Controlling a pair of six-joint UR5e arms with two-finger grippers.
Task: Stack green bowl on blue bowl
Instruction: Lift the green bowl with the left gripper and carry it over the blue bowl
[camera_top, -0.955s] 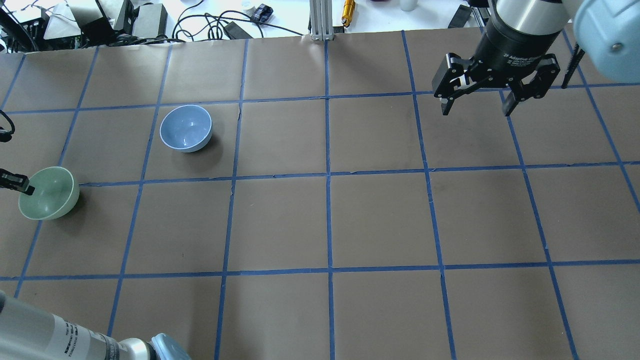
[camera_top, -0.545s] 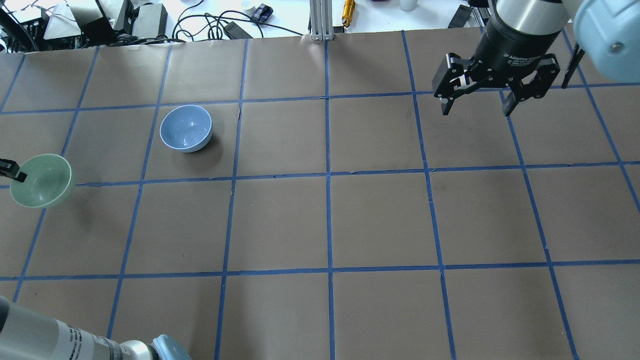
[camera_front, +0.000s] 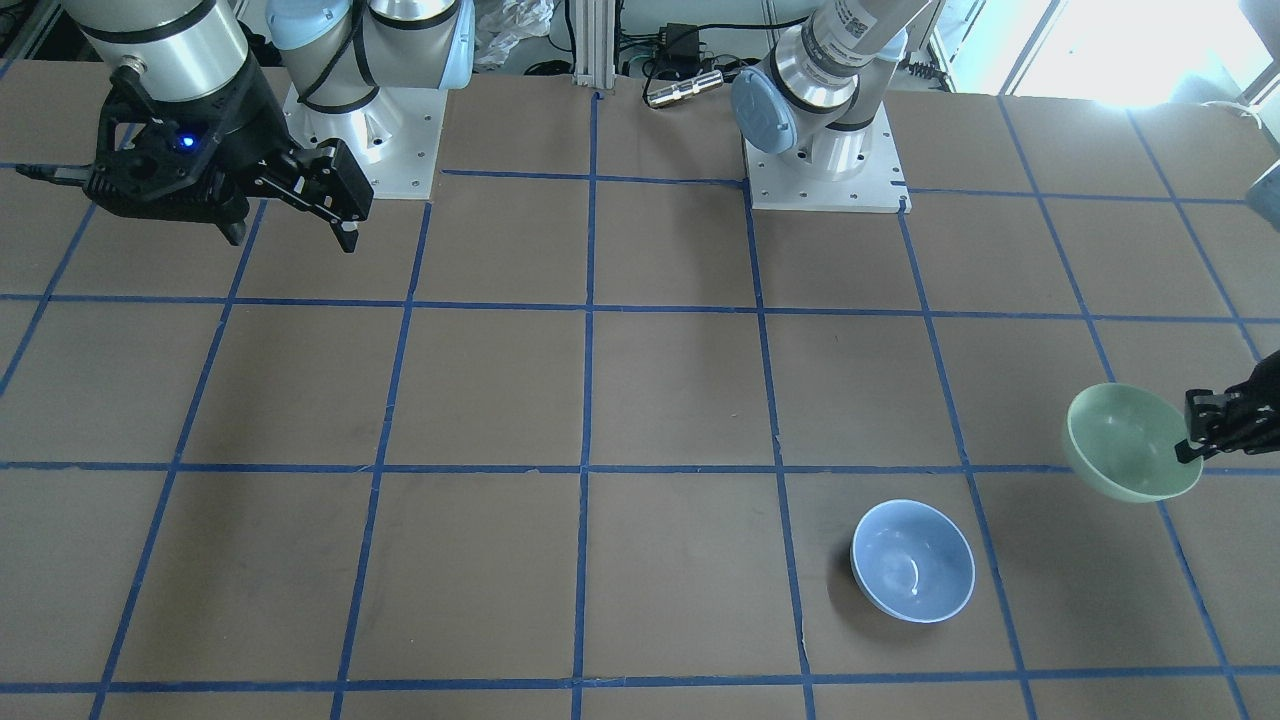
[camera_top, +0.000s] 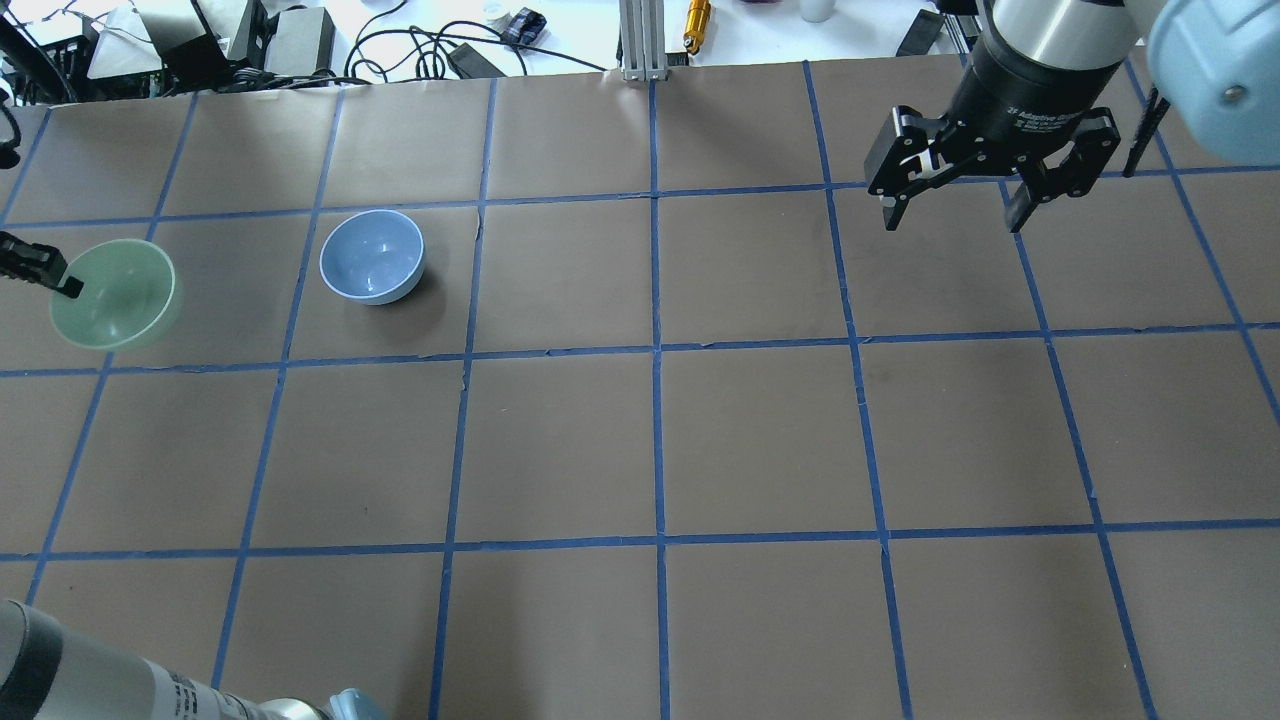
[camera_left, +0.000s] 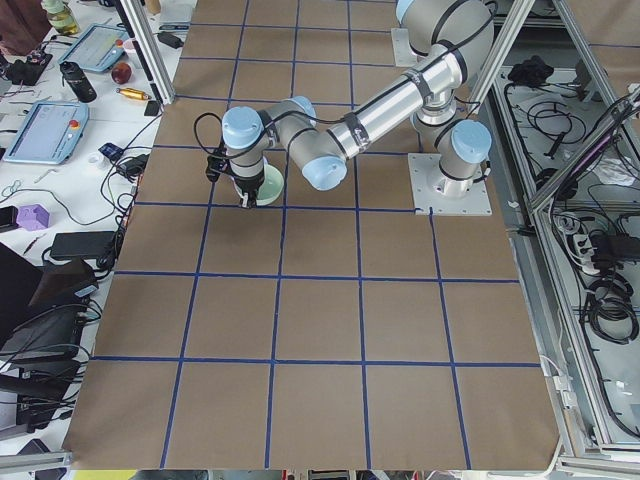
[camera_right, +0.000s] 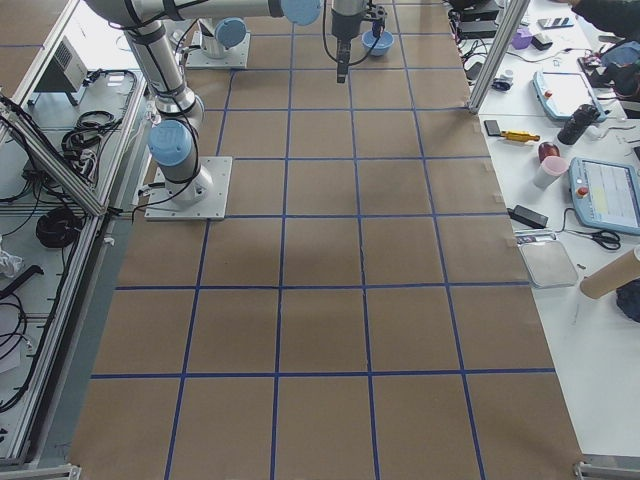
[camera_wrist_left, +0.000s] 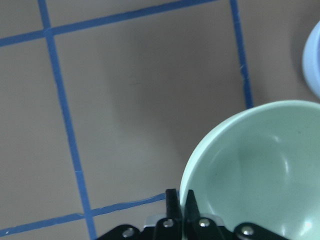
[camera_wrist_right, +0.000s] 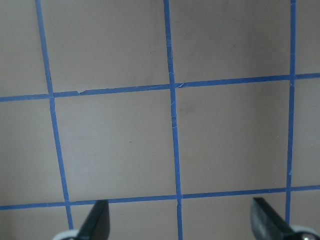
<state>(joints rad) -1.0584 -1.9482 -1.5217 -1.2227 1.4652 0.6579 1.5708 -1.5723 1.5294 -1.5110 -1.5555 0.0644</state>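
My left gripper (camera_top: 66, 286) is shut on the left rim of the pale green bowl (camera_top: 112, 295) and holds it above the table at the far left. The bowl also shows in the front view (camera_front: 1130, 440) and the left wrist view (camera_wrist_left: 260, 165), where the fingers (camera_wrist_left: 172, 197) pinch its rim. The pale blue bowl (camera_top: 371, 256) stands upright and empty on the table, about a tile to the green bowl's right; its edge shows in the left wrist view (camera_wrist_left: 314, 60). My right gripper (camera_top: 952, 222) is open and empty, high at the far right.
The table (camera_top: 660, 440) is brown paper with a blue tape grid. Cables, boxes and tools (camera_top: 250, 40) lie beyond the far edge. The right wrist view shows only bare tiles between the open fingers (camera_wrist_right: 95, 222).
My left gripper has lifted the green bowl off the table and carried it toward the far side, now level with the blue bowl's row. The right arm has not moved.
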